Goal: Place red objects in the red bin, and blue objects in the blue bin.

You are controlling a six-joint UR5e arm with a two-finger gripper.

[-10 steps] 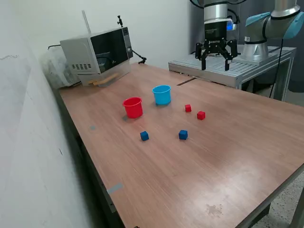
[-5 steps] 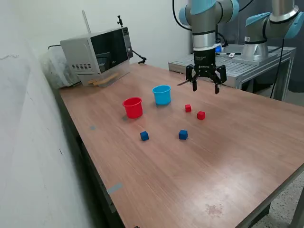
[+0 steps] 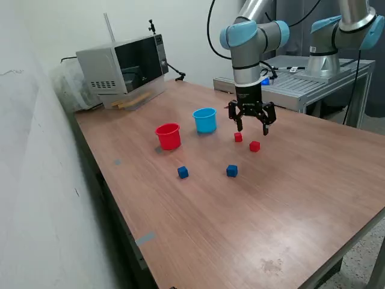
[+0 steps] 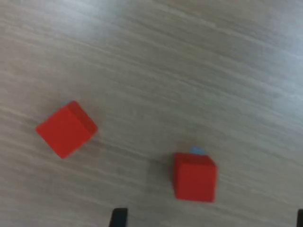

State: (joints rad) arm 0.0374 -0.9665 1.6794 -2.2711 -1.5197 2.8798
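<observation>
Two small red cubes lie on the wooden table, one [image 3: 238, 137] closer to the cups and one [image 3: 254, 146] just beside it; the wrist view shows both, one [image 4: 66, 128] turned at an angle and one [image 4: 194, 177] close to the fingers. My gripper [image 3: 251, 124] hangs open just above them, holding nothing; its dark fingertips [image 4: 119, 218] peek in at the wrist picture's edge. The red bin [image 3: 168, 136] and the light blue bin [image 3: 205, 120] stand side by side on the exterior view's left of the cubes. Two dark blue cubes [image 3: 183, 172] [image 3: 231, 171] sit nearer the camera.
A microwave [image 3: 123, 63] stands at the table's far corner on the exterior view's left. Behind the table is a metal bench [image 3: 289, 87] carrying a second robot arm [image 3: 337, 30]. The table edge runs along the exterior view's right.
The arm has come down and toward the exterior view's left, from over the metal bench to just above the two red cubes. The gripper stayed open; the cubes and cups have not moved.
</observation>
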